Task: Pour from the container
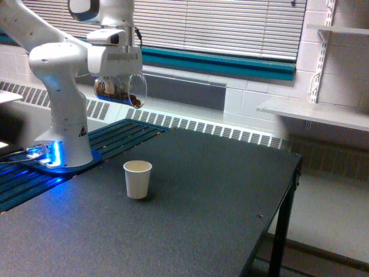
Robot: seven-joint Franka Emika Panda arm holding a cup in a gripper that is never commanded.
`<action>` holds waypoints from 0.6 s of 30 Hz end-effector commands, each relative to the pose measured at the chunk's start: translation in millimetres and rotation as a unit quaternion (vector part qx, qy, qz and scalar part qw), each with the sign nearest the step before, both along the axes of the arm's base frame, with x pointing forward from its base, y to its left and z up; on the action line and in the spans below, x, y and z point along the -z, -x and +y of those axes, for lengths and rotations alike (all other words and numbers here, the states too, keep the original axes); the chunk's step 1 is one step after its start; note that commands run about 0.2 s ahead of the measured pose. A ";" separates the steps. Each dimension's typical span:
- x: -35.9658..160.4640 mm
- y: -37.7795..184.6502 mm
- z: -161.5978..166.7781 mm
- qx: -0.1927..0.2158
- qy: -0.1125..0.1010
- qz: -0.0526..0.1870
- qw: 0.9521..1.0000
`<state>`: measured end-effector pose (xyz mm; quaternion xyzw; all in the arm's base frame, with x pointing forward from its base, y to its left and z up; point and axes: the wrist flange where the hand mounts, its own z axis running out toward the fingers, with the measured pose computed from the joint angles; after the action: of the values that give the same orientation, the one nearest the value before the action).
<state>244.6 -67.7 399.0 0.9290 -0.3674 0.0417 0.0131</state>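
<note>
While the end effector (118, 81) grips the container (121, 89), tipped sideways with brown bits inside, it hangs above and behind the white paper cup (138, 179) on the worktop (190, 213).

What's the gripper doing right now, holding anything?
Gripper: closed on the clear container, tipped on its side above the table, brown bits inside.
</note>
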 end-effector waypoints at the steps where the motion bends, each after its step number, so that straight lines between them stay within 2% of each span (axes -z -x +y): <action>1: 20.5 3.1 7.6 0.000 0.000 0.030 1.000; 18: 30.7 3.7 6.7 0.003 0.009 0.055 0.998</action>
<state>245.9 -66.5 384.4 0.9293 -0.3679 0.0133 0.0307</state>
